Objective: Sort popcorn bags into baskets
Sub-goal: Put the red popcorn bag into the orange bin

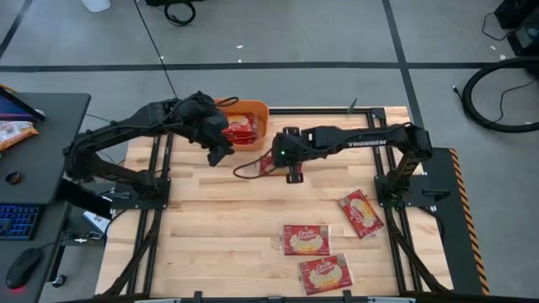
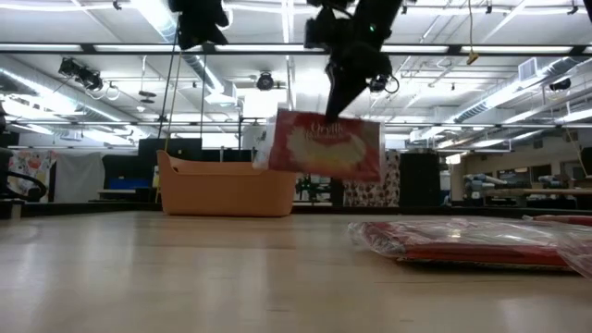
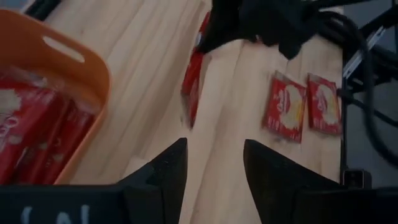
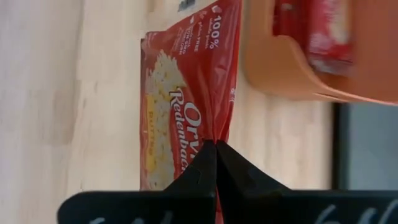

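While it dangles, the popcorn bag (image 4: 186, 118) hangs pinched beneath the right claw (image 4: 215, 144).

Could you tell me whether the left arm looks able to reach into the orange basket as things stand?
Probably yes. The left gripper hangs empty, jaws apart, right beside the orange basket, whose top is open. The right gripper, holding a popcorn bag, is off to the side.

Two matte black jointed arms; the right arm (image 1: 370, 139) bears white "TROSSEN" lettering and a green light, with black cables trailing; wedge-shaped black jaws.
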